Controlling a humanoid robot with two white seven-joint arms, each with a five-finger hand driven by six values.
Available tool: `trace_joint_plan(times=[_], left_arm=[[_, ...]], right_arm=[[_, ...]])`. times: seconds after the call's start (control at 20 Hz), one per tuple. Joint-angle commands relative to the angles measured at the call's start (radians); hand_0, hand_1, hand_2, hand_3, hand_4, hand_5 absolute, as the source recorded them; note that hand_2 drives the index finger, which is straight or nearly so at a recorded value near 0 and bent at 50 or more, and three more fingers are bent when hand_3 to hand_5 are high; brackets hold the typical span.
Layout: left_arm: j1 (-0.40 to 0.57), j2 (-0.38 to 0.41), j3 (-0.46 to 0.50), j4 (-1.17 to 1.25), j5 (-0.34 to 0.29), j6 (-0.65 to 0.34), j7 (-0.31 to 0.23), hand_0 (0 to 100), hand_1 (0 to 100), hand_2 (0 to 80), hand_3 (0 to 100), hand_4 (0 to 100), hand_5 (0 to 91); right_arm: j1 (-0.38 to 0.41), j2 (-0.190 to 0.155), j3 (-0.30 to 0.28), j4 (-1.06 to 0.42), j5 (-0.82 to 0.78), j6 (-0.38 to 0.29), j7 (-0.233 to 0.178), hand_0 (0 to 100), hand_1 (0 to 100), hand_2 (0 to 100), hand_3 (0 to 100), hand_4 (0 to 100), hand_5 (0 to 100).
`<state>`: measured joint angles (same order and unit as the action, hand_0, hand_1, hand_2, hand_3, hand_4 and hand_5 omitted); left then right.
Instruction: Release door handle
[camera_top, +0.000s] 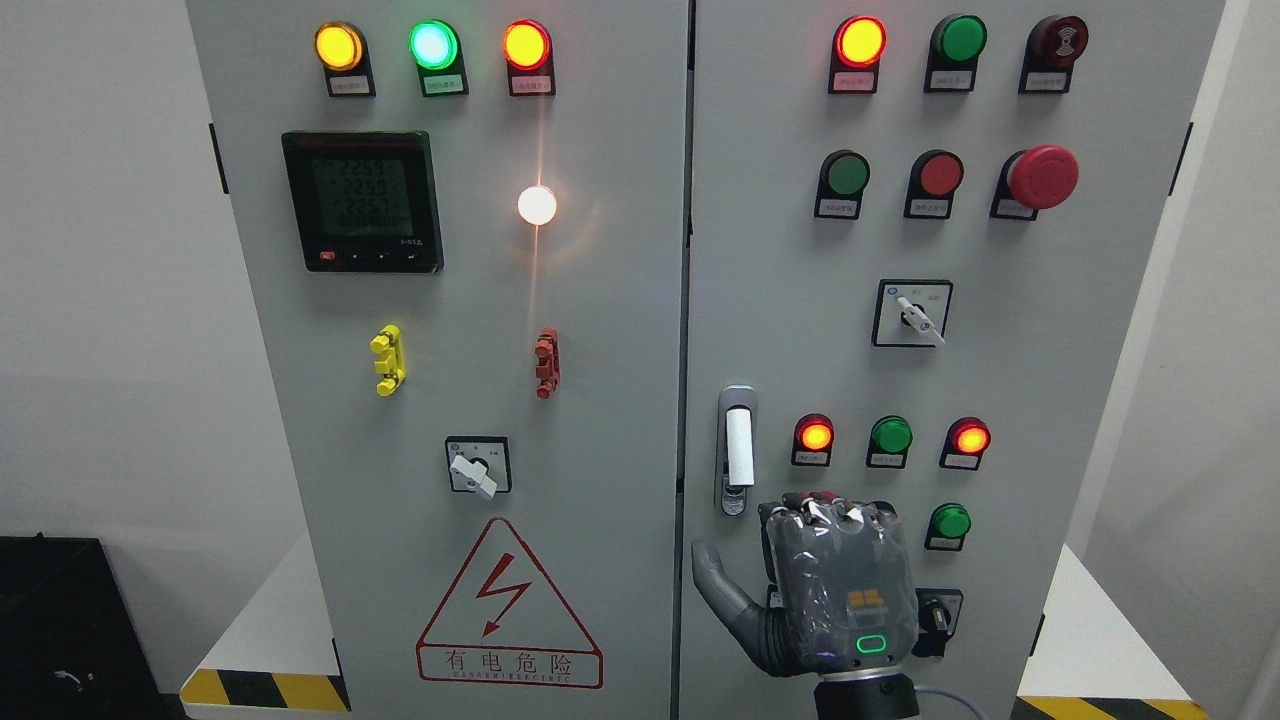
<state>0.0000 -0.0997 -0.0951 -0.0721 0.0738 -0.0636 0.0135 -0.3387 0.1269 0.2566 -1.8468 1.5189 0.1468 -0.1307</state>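
The door handle (739, 447) is a white upright lever in a silver frame with a keyhole below it, at the left edge of the right cabinet door (790, 300). My right hand (835, 575) comes up from the bottom edge, right of the middle. It is just below and to the right of the handle and clear of it. Its back faces me, the thumb (712, 580) is spread out to the left, and the fingers (830, 515) bend loosely towards the door and hold nothing. The left arm is out of view.
The grey cabinet has two doors meeting at a seam (688, 350). The right door carries lit lamps (815, 437), a rotary switch (915, 315) and a red mushroom button (1042, 177). The left door has a meter (362, 200), a switch (478, 466) and a warning triangle (508, 610).
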Motion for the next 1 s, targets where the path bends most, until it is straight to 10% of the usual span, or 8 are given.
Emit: trace_joint_plan(times=[0.0, 0.95], left_arm=[[0.017, 0.0, 0.0, 0.0, 0.001, 0.001, 0.0, 12, 56, 0.0, 0, 0, 0.0], [0.017, 0.0, 0.0, 0.0, 0.0, 0.001, 0.0, 12, 56, 0.0, 0, 0, 0.0]], right_arm=[[-0.046, 0.0, 0.001, 0.052, 0.001, 0.01, 0.003, 29, 23, 100, 100, 100, 100], [-0.109, 0.0, -0.004, 0.113, -0.003, 0.034, 0.0, 30, 27, 100, 100, 100, 100]])
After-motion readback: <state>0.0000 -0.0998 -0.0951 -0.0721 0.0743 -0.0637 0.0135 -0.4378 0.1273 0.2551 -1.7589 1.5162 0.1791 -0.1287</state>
